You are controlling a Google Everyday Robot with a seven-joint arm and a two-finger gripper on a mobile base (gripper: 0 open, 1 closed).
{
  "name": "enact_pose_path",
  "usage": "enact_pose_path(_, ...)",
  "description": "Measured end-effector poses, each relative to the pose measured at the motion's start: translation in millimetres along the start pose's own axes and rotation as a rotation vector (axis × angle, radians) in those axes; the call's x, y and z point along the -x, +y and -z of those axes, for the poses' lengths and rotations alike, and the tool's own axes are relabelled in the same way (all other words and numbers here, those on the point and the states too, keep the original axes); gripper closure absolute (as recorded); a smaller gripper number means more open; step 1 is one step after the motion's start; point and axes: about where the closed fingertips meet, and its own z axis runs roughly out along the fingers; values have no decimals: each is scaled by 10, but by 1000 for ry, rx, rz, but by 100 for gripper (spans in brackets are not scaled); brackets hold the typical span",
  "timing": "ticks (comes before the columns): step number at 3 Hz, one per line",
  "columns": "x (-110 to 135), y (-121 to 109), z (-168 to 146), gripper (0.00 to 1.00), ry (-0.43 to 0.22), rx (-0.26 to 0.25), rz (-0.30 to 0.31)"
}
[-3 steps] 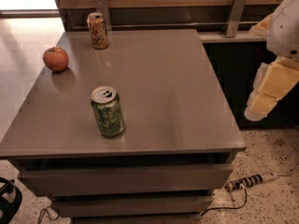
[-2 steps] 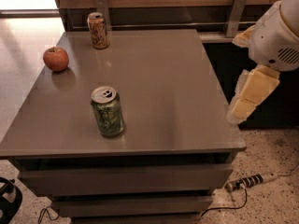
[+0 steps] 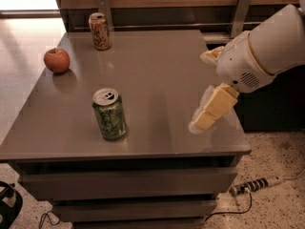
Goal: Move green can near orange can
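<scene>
Table (image 3: 157, 70): green can (image 3: 109, 114) upright; hand (image 3: 208, 106) over rt edge?

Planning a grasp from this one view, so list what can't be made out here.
All in the camera view:
- Gripper, over the right front of the table: it covers the patch of tabletop beneath it.
- Arm: cut off by the right edge.
- Green can: far side hidden by its own body.
- Orange can: markings too small to read.
- Black object, lower left: cut off by the edge.
</scene>
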Motion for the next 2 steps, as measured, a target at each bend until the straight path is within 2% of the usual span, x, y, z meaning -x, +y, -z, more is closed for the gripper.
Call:
enact_pose_path(1,261,87,-332,0,-120,47,10)
enact_pose_path(2,442,167,-675,0,-206,111,15)
